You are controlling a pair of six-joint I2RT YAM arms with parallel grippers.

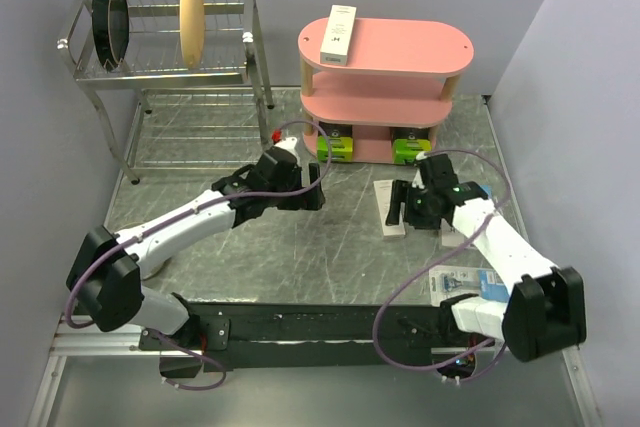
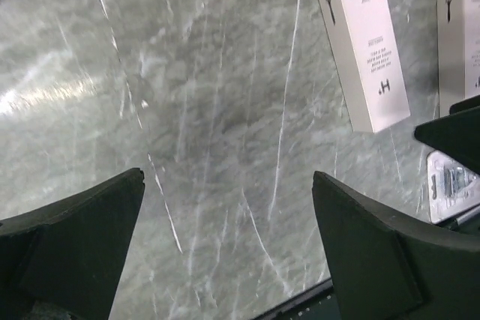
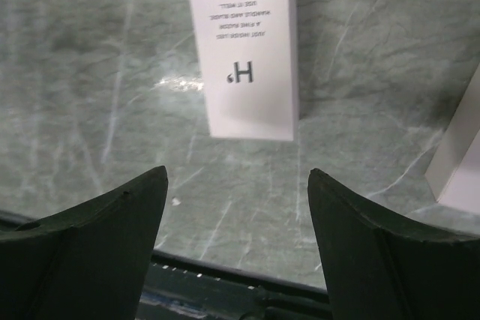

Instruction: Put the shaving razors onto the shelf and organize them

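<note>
The left claw [image 2: 225, 237] stands wide with nothing between its fingers, above the bare grey marbled table [image 2: 187, 110]. At its 1 o'clock in the wrist view a white box [image 2: 371, 50] lies flat. It is printed "H." near one end, with finer lines too small to read. A second box [image 2: 461, 43] lies just beside it at 2 o'clock, cut by the frame edge. A blister pack [image 2: 448, 183] shows at 3 o'clock, partly behind a dark shape.

The right claw [image 3: 236, 237] is also spread and empty. One such box lies at its 12 o'clock, its large "H" upside down to the camera and the small capitals beyond it blurred. Another shows at 3 o'clock.

In the top view the shelf [image 1: 440, 52] stands at the table's 12 o'clock. A top box [image 1: 338, 33] lies near the left end of its top board, and the rest of that board is bare pink. A green box [image 1: 335, 145] and its twin [image 1: 410, 150] sit on the bottom tier. Open table lies between the claws. A rack [image 1: 170, 47] stands at 10 o'clock, and the right wall runs close along the table's edge.
</note>
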